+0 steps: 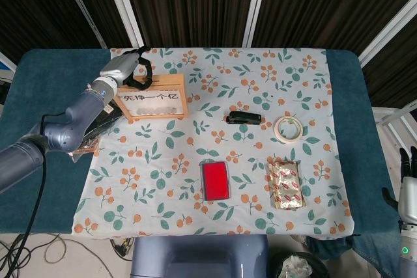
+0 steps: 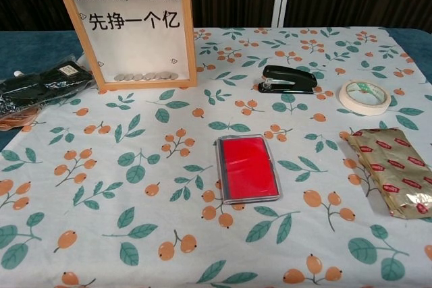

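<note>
Dark slatted walls stand behind my counter [image 1: 58, 161], which wears a cloth with leaves and orange berries. My left robot hand [image 1: 130, 69] sits on the top edge of the wooden picture frame [image 2: 128, 28], which stands upright at the far left corner. Its black fingers curl over the top bar, so I think it is holding the frame there.

To do this well, I would keep the hand over the slot and move slowly, so the frame stays straight and the small coins along its bottom do not slide. I would also keep clear of the black packet [image 2: 40, 85] just beside it.

Some things are hard to see. The chest view cuts off almost all of the left robot hand. My right robot hand [image 1: 407, 180] peeks in at the edge, and it is open. The stapler [image 1: 244, 118], tape roll [image 1: 287, 128], red box [image 1: 215, 180] and snack bag [image 1: 286, 187] lie well apart from the frame.
</note>
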You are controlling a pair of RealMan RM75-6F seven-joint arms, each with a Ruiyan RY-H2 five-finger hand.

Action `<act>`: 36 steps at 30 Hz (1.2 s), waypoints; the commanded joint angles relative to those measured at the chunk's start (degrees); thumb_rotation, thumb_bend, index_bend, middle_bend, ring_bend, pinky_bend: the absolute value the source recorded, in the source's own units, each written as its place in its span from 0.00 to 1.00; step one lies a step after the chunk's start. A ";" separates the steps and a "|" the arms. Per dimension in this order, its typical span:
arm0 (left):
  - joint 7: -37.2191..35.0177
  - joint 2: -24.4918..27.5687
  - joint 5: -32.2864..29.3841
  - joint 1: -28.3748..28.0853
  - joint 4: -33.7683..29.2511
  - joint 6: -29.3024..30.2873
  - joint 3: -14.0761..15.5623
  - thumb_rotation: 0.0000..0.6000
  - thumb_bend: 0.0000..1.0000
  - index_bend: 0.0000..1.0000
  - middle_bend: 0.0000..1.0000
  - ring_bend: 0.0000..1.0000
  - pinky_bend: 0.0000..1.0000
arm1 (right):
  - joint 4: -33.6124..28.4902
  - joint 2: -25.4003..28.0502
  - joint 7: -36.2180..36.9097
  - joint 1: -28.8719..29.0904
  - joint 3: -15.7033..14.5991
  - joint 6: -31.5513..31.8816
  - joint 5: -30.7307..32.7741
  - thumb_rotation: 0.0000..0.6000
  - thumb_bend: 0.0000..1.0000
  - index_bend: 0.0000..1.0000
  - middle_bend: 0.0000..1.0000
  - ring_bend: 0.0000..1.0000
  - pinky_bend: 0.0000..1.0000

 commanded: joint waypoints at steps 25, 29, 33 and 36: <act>-0.70 -0.15 1.64 -0.24 0.18 0.95 0.23 1.00 0.30 0.50 0.00 0.00 0.00 | -0.27 -0.16 -0.27 0.03 0.17 0.12 0.41 1.00 0.30 0.00 0.00 0.00 0.00; -0.88 0.09 1.87 -0.26 -0.15 0.81 0.10 1.00 0.30 0.49 0.00 0.00 0.00 | -0.45 -0.09 -0.35 -0.01 0.26 0.25 0.51 1.00 0.30 0.00 0.00 0.00 0.00; -0.85 0.25 2.04 -0.34 -0.38 0.87 0.11 1.00 0.30 0.49 0.00 0.00 0.00 | -0.55 -0.04 -0.40 -0.04 0.35 0.36 0.60 1.00 0.30 0.00 0.00 0.00 0.00; -1.03 0.46 2.13 -0.33 -0.89 1.65 -0.32 1.00 0.30 0.50 0.00 0.00 0.00 | -0.60 -0.04 -0.38 -0.03 0.39 0.41 0.62 1.00 0.30 0.00 0.00 0.00 0.00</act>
